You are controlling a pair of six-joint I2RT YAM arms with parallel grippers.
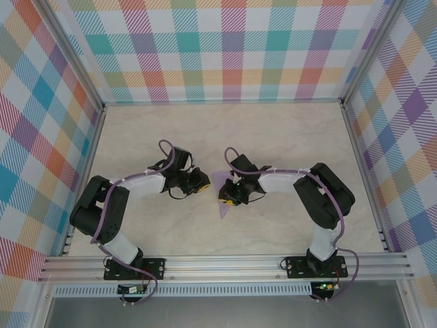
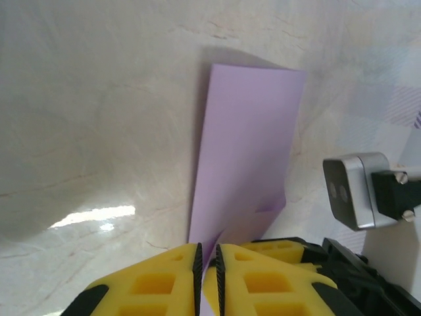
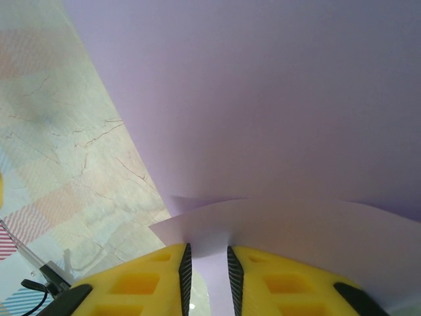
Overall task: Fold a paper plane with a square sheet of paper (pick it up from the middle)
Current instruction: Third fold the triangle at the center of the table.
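Note:
The square sheet of paper (image 1: 222, 188), lavender and partly folded, lies under my right gripper at mid-table, with one corner pointing toward the near edge. In the left wrist view the paper (image 2: 250, 151) shows as a long folded strip running away over the table. My left gripper (image 2: 207, 263) (image 1: 202, 181) is closing at its near end. My right gripper (image 3: 208, 263) (image 1: 231, 198) faces it from the right. Its jaws stand a narrow gap apart, with a curled flap of the paper (image 3: 263, 99) at them. No finished paper plane shape shows.
The marbled tabletop (image 1: 205, 137) is walled by checked panels (image 1: 218, 48) at the back and both sides. A metal rail (image 1: 225, 263) runs along the near edge by the arm bases. The right arm's wrist camera (image 2: 352, 191) sits close beside my left fingers.

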